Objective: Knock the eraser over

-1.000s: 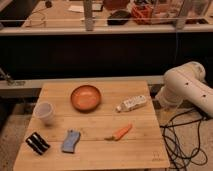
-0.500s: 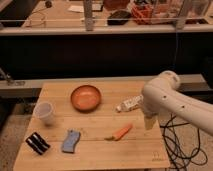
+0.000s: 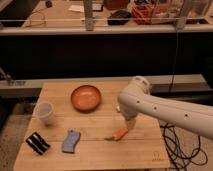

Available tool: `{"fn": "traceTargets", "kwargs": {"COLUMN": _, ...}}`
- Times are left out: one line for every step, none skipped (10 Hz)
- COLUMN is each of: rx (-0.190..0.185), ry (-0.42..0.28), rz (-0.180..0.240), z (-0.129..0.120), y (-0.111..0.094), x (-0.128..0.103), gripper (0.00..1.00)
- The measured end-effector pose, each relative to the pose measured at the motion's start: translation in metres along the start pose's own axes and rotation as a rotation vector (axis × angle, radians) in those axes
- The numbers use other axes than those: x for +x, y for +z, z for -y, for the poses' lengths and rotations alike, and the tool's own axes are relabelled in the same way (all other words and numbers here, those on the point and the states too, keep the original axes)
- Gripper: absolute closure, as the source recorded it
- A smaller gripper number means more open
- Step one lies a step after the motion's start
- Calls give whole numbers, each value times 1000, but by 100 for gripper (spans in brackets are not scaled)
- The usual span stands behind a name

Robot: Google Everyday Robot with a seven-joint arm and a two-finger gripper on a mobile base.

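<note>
1. Arm [image 3: 165, 112]: the white arm is reaching in from the right edge and bending over the right half of the wooden tabletop [image 3: 100, 156].
2. Gripper [image 3: 129, 124]: it is hanging below the arm's bend and pointing down, well above the tabletop near the small orange carrot [image 3: 120, 133]. Whether it is spread or closed cannot be told from this view.
3. Eraser [image 3: 38, 142]: the small black block, two dark bars with a pale stripe between them, is resting near the front-left corner of the tabletop. It is sitting well apart from the gripper.
4. White cup [image 3: 44, 113]: it is standing upright behind the eraser, near the left edge.
5. Blue-grey pad [image 3: 71, 141]: the wavy-edged pad is lying flat just right of the eraser, between it and the carrot.
6. Orange bowl [image 3: 86, 97]: it is sitting toward the back centre, left of the arm's bend.
7. Black cable [image 3: 172, 142]: it is trailing beside the tabletop's right edge.
</note>
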Motion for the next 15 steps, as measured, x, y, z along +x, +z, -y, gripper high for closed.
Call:
{"fn": "traceTargets", "kwargs": {"rx": -1, "ry": -9, "rz": 6, "z": -6, "y": 1, "x": -7, "gripper": 20}}
{"fn": "traceTargets", "kwargs": {"rx": 1, "ry": -21, "rz": 18, "z": -9, "y": 0, "x": -10, "gripper": 20}}
{"fn": "traceTargets", "kwargs": {"rx": 6, "ry": -26, "rz": 31, "z": -8, "y": 3, "x": -11, "gripper": 20}}
{"fn": "traceTargets", "kwargs": {"rx": 17, "ry": -34, "rz": 48, "z": -4, "y": 12, "x": -10, "gripper": 20}}
{"fn": "traceTargets", "kwargs": {"rx": 27, "ry": -31, "rz": 59, "z": -2, "y": 21, "x": -3, "gripper": 20}}
{"fn": "traceTargets", "kwargs": {"rx": 33, "ry": -31, "rz": 73, "z": -5, "y": 27, "x": 3, "gripper": 20}}
{"fn": "traceTargets", "kwargs": {"rx": 38, "ry": -31, "rz": 93, "z": -8, "y": 26, "x": 6, "gripper": 20}}
{"fn": "traceTargets", "kwargs": {"rx": 43, "ry": -25, "rz": 102, "z": -10, "y": 25, "x": 9, "gripper": 20}}
{"fn": "traceTargets", "kwargs": {"rx": 48, "ry": -13, "rz": 103, "z": -10, "y": 27, "x": 15, "gripper": 20}}
{"fn": "traceTargets", "kwargs": {"rx": 64, "ry": -3, "rz": 108, "z": -5, "y": 32, "x": 22, "gripper": 20}}
{"fn": "traceTargets", "kwargs": {"rx": 74, "ry": 3, "rz": 112, "z": -4, "y": 35, "x": 25, "gripper": 20}}
{"fn": "traceTargets", "kwargs": {"rx": 84, "ry": 8, "rz": 128, "z": -6, "y": 37, "x": 29, "gripper": 20}}
{"fn": "traceTargets", "kwargs": {"rx": 90, "ry": 16, "rz": 142, "z": -10, "y": 38, "x": 31, "gripper": 21}}
{"fn": "traceTargets", "kwargs": {"rx": 100, "ry": 29, "rz": 157, "z": -12, "y": 40, "x": 37, "gripper": 28}}
{"fn": "traceTargets", "kwargs": {"rx": 109, "ry": 40, "rz": 167, "z": -10, "y": 41, "x": 44, "gripper": 37}}
